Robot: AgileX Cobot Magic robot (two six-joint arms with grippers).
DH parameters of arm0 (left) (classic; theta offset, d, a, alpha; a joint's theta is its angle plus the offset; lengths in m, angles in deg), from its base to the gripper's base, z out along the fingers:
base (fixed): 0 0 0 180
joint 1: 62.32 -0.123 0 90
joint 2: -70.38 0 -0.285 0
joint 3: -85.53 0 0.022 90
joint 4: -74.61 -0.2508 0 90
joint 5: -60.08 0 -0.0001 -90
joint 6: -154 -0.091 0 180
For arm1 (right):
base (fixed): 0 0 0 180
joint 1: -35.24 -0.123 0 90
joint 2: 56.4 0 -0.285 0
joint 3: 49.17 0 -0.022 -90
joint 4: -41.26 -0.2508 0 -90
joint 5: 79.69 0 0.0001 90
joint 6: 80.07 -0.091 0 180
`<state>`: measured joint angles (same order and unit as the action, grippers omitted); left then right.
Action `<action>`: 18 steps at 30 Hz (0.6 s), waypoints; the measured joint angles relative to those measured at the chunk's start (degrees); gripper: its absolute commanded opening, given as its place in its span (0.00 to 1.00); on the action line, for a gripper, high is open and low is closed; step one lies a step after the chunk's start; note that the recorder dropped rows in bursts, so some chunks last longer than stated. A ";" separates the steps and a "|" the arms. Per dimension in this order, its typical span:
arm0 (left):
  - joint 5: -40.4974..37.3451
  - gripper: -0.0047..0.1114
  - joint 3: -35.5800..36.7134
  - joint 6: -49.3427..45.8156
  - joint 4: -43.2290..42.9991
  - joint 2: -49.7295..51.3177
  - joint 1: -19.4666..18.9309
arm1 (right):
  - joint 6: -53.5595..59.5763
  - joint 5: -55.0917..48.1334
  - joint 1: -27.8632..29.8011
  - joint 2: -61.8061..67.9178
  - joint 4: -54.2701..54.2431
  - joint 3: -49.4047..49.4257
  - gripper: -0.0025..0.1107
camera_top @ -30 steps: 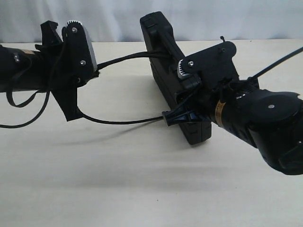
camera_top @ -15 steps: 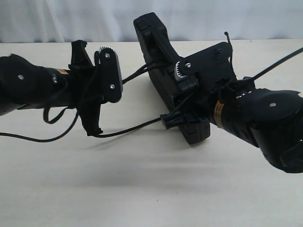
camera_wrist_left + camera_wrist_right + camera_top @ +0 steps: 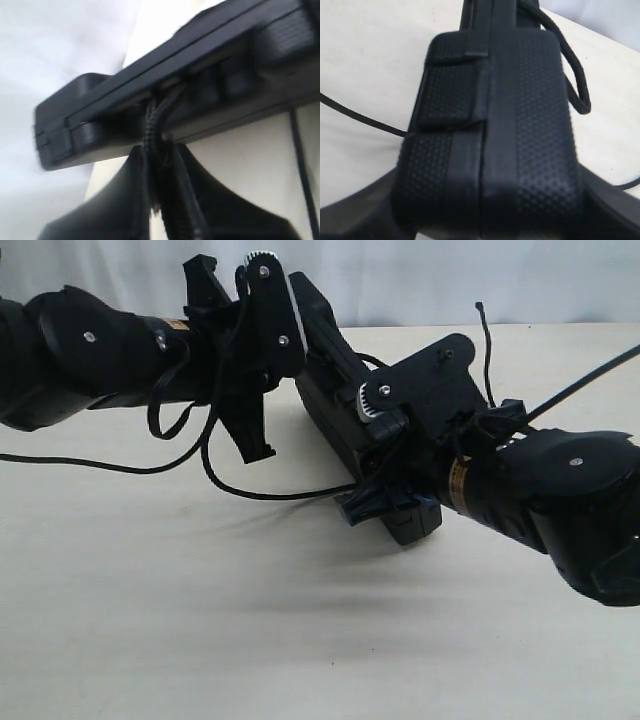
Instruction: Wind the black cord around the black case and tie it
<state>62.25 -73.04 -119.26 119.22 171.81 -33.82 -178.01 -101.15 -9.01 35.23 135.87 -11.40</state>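
Observation:
The black case (image 3: 330, 390) stands on edge, held off the table at its near end by my right gripper (image 3: 375, 465), which is shut on it. In the right wrist view the case's dimpled end (image 3: 520, 100) fills the gap of the right gripper (image 3: 485, 210). My left gripper (image 3: 290, 365) sits right against the case's upper left side, shut on the black cord (image 3: 270, 495). From there the cord sags in a loop to the case's lower end. The braided cord (image 3: 156, 125) runs from the left gripper (image 3: 160, 155) up to the case (image 3: 200, 55). A cord loop (image 3: 577, 85) hangs beside the case.
A thin cord end (image 3: 487, 345) sticks up behind the right gripper. The pale table (image 3: 200, 620) stretches across the front. A white curtain (image 3: 450, 280) closes the back. Robot cables (image 3: 100, 465) trail from the left arm over the table.
My left gripper has travelled right and up with the cord, from well left of the case to right against it. The cord went slack into a loop. The right gripper kept its hold.

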 measured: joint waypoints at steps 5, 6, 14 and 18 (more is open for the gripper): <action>-3.20 0.04 -0.25 0.00 0.00 3.21 0.13 | 0.47 0.50 0.00 0.00 0.00 0.00 0.29; -3.43 0.04 -0.25 0.00 0.00 3.65 0.13 | 0.47 0.61 0.00 0.00 0.00 0.00 0.33; -2.82 0.04 -0.25 0.14 0.49 4.08 0.13 | 0.38 1.83 0.00 0.00 -0.41 0.00 0.68; -2.17 0.04 -0.25 0.53 0.72 4.08 0.13 | -0.64 6.41 0.00 0.71 -2.43 0.27 0.80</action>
<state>60.08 -73.29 -118.73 119.94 175.88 -33.69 -178.65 -94.75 -9.01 35.95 133.43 -11.13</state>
